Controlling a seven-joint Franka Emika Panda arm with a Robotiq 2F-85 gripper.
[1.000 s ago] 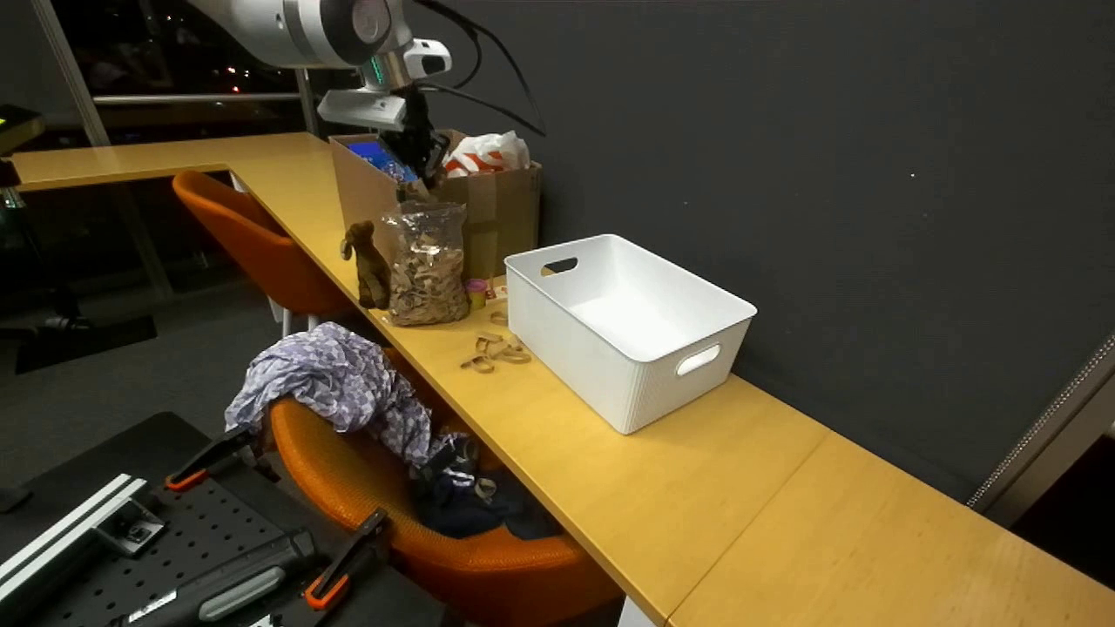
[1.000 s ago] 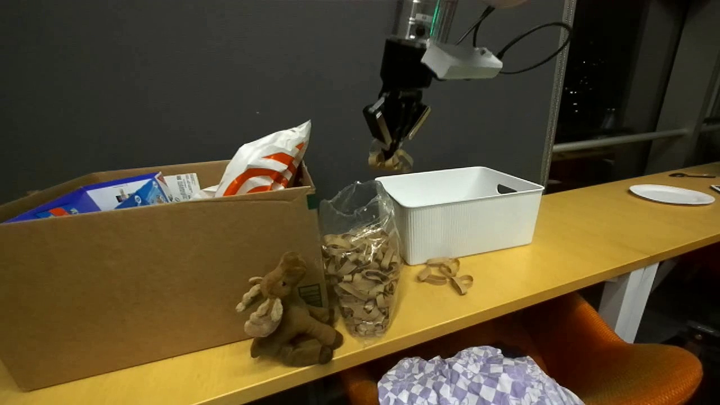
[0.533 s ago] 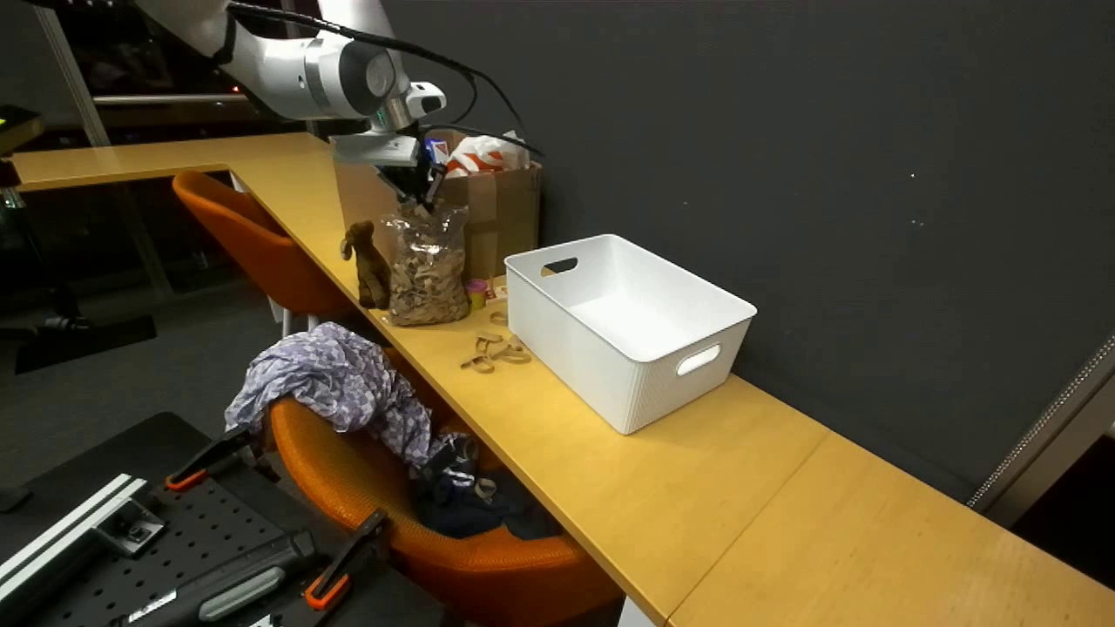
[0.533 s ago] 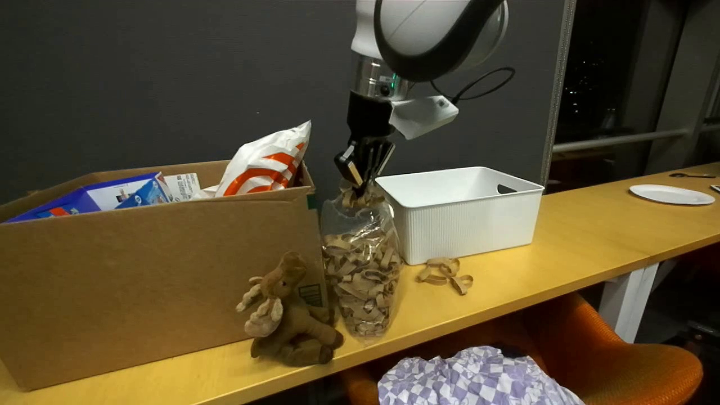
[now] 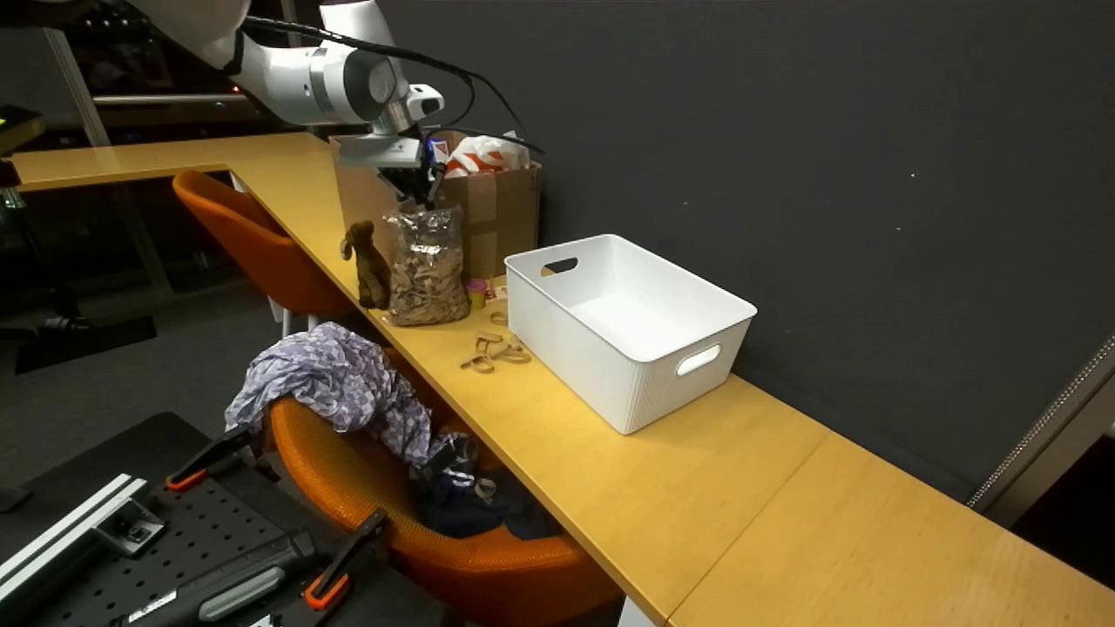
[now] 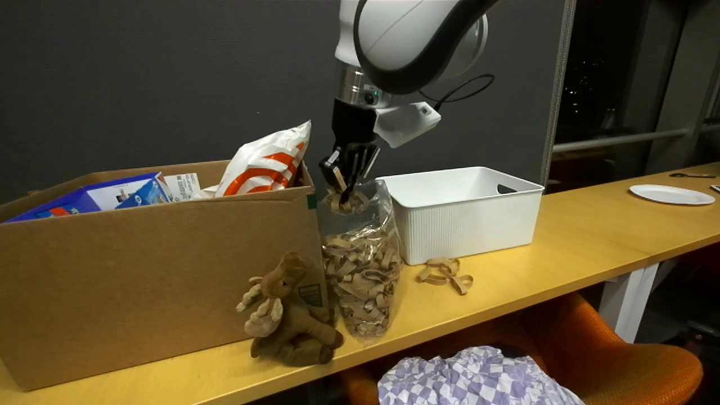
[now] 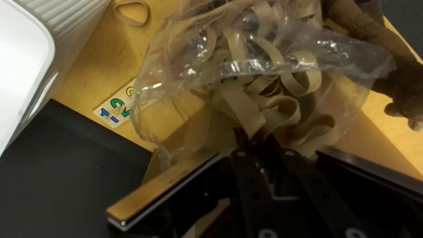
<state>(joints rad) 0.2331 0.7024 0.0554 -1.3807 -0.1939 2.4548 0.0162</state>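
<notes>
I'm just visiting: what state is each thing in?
Black two-fingered gripper: slightly open, pinching curled tan bands
Clear plastic bag: upright, open, partly filled with similar bands
White ribbed plastic bin: upright, open
Brown cardboard box: open, orange-striped white bag poking out
Brown plush toy animal: sitting upright
Loose tan bands: lying on the yellow wooden table
White round plate: lying flat
Purple-white checked cloth: crumpled over an orange fabric chair

Wood-toned bench (image 6: 568,236), bearing directly: a cardboard box (image 6: 163,292); beside it, a plush moose (image 6: 298,332) and an upright clear bag of bands (image 6: 364,281); a white bin (image 6: 472,228); loose tan bands (image 6: 449,270) near the bin's base; a white plate (image 6: 672,194), well apart; a small purple-lidded tub (image 5: 476,294); a numeral card (image 7: 114,109), between bag and bin.
</notes>
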